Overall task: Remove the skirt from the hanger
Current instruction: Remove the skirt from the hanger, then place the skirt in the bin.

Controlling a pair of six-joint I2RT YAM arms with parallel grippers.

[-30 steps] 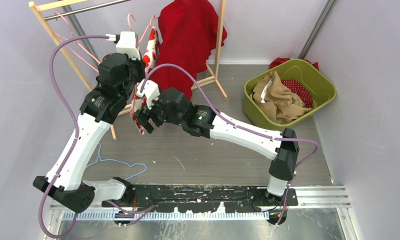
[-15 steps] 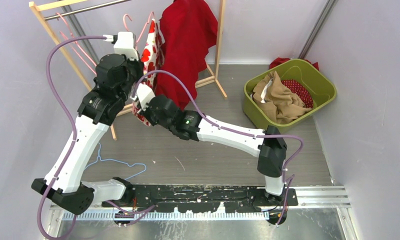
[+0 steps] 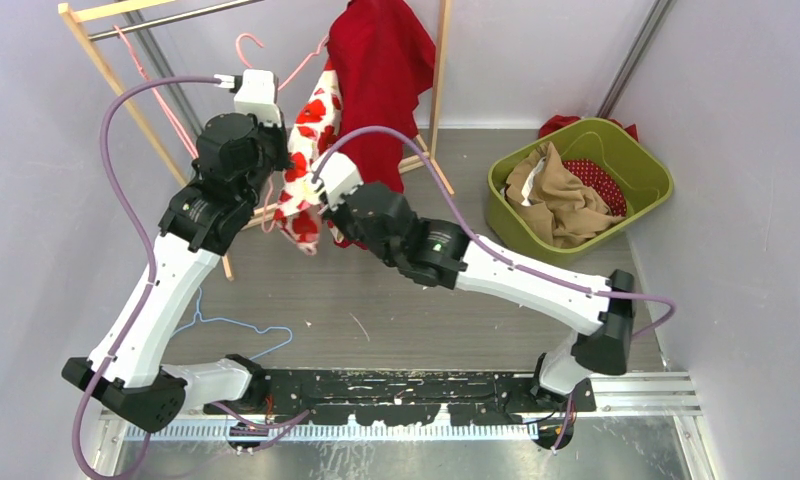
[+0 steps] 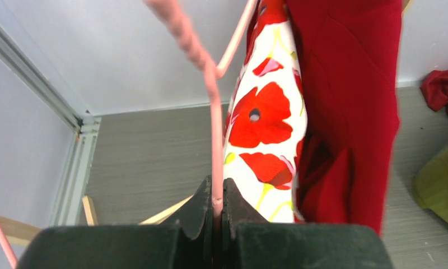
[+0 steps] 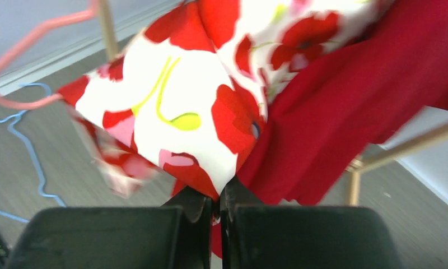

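The left fingers [image 4: 210, 197] were clamped on the thin pink wire of the hanger [image 4: 213, 129]. The right fingers [image 5: 216, 200] were pinched shut on a lower corner of the poppy-print skirt [image 5: 177, 106]. The skirt hung from the hanger in the left grip, just beside the red garment [image 3: 376, 80] draped on the wooden rack [image 3: 101, 65]. The pinch held only a small corner of cloth, so a hard pull would likely have let it slip free. If the skirt was snagged on the wire, pulling could have twisted the hanger in the left grip. It could also have dragged the red garment off the rack, since the two cloths appeared to hang against each other.
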